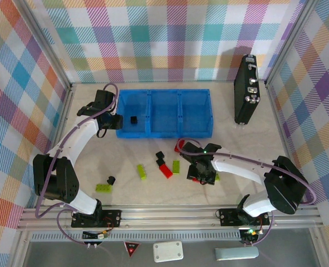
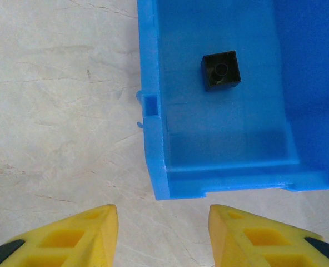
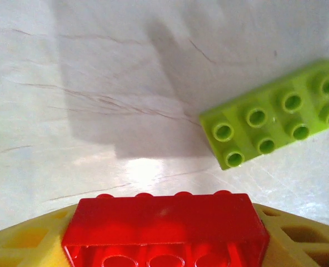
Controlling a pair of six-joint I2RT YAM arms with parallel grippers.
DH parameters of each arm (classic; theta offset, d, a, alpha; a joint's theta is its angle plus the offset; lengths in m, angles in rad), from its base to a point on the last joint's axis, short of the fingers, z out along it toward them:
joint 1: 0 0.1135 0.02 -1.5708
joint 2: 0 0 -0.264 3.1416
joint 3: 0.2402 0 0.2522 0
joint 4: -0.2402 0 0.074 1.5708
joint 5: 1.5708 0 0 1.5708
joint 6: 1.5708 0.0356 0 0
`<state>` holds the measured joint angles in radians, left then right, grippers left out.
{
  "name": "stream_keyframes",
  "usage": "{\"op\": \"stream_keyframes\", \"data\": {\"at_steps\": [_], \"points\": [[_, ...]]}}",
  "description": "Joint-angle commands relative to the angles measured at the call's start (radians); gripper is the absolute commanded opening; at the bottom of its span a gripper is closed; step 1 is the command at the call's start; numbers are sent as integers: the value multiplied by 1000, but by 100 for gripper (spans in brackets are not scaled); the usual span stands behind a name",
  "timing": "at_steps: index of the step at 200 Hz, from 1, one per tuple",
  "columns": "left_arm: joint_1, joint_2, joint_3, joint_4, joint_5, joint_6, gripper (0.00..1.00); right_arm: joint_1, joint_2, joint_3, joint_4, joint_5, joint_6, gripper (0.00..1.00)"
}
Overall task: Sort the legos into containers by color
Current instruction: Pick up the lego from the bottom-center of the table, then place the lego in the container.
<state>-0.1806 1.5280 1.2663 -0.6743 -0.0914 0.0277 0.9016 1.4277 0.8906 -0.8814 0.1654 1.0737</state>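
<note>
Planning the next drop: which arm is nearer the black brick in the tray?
Left arm. Its jaws sit open outside the tray wall by the black brick; the right arm holds a red brick well away.

One blue tray point(image 1: 164, 92) lies flat at the far side of the bench point(image 1: 248, 147), divided into three compartments side by side. In its left compartment point(image 2: 225, 133) rests a single black cube point(image 2: 222, 70), hollow underside up.

On the bench before the tray lie loose legos: a black piece point(image 1: 159, 154), a red piece point(image 1: 165, 170) with a lime-green piece point(image 1: 176, 166) just beside it, a tilted green brick point(image 1: 141, 172), and further left a flat green brick point(image 1: 103, 187) near a small black block point(image 1: 111, 179).

A red brick point(image 3: 164, 222) is clamped in the right pincer point(image 3: 164, 247); near it lies an eight-stud lime brick point(image 3: 278, 114), studs up.
</note>
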Motion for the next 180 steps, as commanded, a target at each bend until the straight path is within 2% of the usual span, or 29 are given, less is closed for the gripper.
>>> {"op": "stream_keyframes", "data": {"at_steps": [1,50,93,180], "points": [[10,-29,3,-2,-10,20,47,-20,16,79,-66,64,-113,64],[10,-38,1,-2,-15,26,48,-100,81,214,-67,72,-341,63],[10,-72,-17,18,-1,32,49,-209,149,346,-53,38,-502,61],[10,-108,-37,38,-25,49,50,-379,375,677,-58,-36,-679,61]]}}
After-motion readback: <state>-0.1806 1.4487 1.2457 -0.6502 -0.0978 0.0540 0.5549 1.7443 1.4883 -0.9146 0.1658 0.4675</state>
